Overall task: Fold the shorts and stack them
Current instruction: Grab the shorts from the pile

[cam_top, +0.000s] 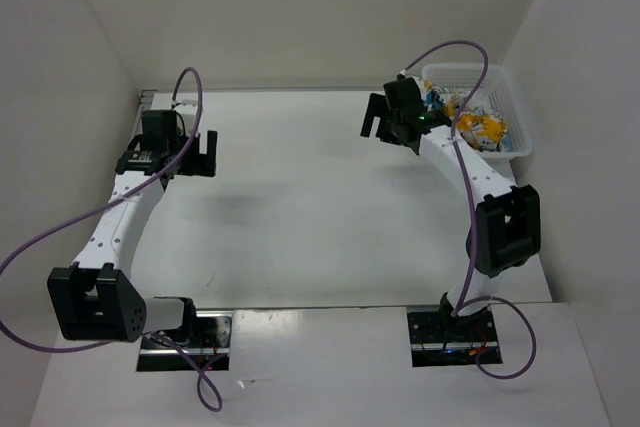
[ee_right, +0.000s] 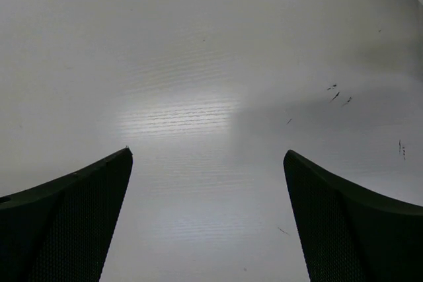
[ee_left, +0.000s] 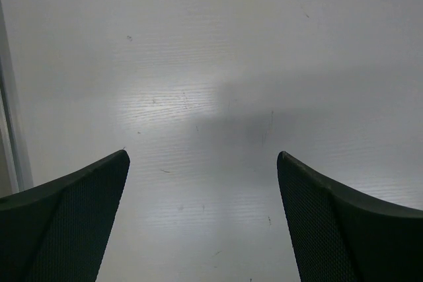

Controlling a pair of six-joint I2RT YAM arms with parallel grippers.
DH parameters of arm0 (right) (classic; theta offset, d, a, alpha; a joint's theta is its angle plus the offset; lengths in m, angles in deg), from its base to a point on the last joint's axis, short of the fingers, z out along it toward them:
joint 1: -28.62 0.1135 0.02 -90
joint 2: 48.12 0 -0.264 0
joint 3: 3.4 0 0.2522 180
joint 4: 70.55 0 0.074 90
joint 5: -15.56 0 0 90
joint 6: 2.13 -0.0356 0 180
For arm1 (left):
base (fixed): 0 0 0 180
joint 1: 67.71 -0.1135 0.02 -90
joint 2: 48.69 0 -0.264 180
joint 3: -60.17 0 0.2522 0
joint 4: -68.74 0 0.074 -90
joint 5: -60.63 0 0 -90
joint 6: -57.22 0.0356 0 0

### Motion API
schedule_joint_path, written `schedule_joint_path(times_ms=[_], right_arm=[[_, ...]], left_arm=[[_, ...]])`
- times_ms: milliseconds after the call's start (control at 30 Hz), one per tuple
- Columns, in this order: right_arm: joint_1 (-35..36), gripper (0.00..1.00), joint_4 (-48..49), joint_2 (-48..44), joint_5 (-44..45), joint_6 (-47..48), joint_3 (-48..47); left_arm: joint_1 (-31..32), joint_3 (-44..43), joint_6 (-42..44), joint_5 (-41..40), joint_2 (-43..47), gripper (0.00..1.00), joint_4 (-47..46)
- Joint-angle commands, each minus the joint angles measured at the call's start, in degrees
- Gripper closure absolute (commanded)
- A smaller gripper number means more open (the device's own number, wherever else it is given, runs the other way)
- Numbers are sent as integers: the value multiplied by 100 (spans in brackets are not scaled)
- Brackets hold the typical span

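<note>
You have the shorts [cam_top: 480,127] in the basket [cam_top: 524,143] at the far right corner of the table [cam_top: 300,217], just behind the right arm [cam_top: 470,172]

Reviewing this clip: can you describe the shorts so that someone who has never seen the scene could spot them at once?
Looking down from above, go to the far right corner of the white table, where a white mesh basket stands near the right wall. The shorts lie crumpled inside it. They are the only patterned thing in view: white fabric printed in orange-yellow, teal and black.
</note>
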State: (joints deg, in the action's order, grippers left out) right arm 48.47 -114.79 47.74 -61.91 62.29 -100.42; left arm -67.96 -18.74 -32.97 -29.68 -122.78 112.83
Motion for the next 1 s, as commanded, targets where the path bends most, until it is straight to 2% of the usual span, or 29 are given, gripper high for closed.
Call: schedule_joint_path(times_ms=[0,167,367,467,500,567,633,733,800,900,967], right_arm=[[1,0,16,91,73,-87,-313],[1,0,182,-312,723,-35,-7],[-596,0,753,-1243,523,308,600],[-1587,2,563,-1438,85,-173,523],[-2278,3,465,-1438,-152,-393,461],[-2766,3,412,-1368,-662,-395,382],[-3039,3,359,-1140,-560,-395,198],[-3320,20,227,-606,-559,-596,-170],[-3453,26,53,-157,-699,-658,-452],[-3515,26,-89,705,-753,-729,-1050],[-3515,22,-90,1048,-814,-834,-1420]], left_arm=[[8,-103,19,268,61,1,-35],[69,-349,19,638,-237,1,-36],[69,-1086,19,462,-554,1,290],[69,-1342,19,392,-669,1,421],[69,-1343,19,392,-730,1,421],[69,-1413,19,322,-730,1,421],[69,-1413,19,322,-783,1,421],[122,-1413,19,251,-845,1,421],[262,-1475,19,111,-845,1,369],[315,-1580,19,111,-845,1,369],[315,-1580,19,164,-845,1,369]])
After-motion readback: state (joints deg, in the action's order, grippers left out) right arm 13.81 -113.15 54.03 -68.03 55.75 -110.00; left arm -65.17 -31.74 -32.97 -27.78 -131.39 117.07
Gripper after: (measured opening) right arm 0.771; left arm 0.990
